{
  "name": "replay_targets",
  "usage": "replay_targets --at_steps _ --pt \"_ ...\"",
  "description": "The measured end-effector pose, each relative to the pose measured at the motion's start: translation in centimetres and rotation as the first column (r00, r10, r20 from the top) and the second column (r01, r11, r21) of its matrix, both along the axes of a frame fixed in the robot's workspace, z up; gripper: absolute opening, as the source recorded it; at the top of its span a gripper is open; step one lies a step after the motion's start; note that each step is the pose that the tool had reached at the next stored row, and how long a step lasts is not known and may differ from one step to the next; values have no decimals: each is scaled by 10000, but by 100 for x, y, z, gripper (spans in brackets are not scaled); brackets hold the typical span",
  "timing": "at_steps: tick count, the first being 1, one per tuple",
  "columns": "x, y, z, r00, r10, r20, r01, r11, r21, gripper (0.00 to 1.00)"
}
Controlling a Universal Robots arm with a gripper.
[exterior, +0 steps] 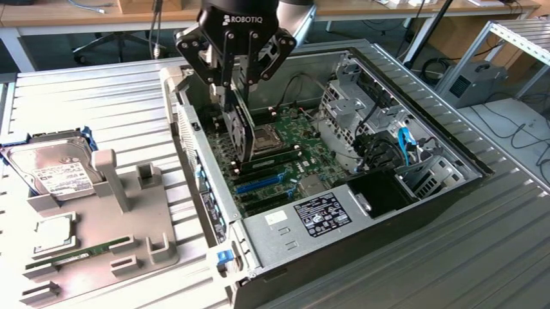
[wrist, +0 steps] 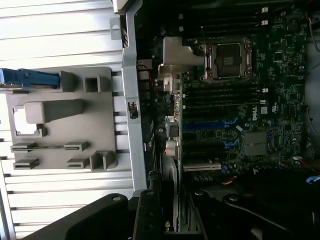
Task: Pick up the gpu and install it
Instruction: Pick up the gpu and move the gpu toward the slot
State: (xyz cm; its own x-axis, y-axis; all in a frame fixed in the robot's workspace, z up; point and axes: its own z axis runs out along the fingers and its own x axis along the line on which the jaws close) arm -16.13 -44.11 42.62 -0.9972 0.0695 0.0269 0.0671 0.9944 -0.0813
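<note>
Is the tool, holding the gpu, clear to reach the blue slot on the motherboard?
Probably yes: the case lies open, the tool holds the gpu upright above the motherboard, and nothing appears to cover the blue slot below.

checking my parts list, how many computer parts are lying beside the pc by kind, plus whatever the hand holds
hard drive: 1
processor chip: 1
memory stick: 1
graphics card, gripped by the hand above the pc's board: 1
total: 4
</note>
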Motion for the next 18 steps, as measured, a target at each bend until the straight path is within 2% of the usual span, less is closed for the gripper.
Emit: replay_targets --at_steps 18 --pt "130 0 -15 10000 -1 0 1 9999 -105 26"
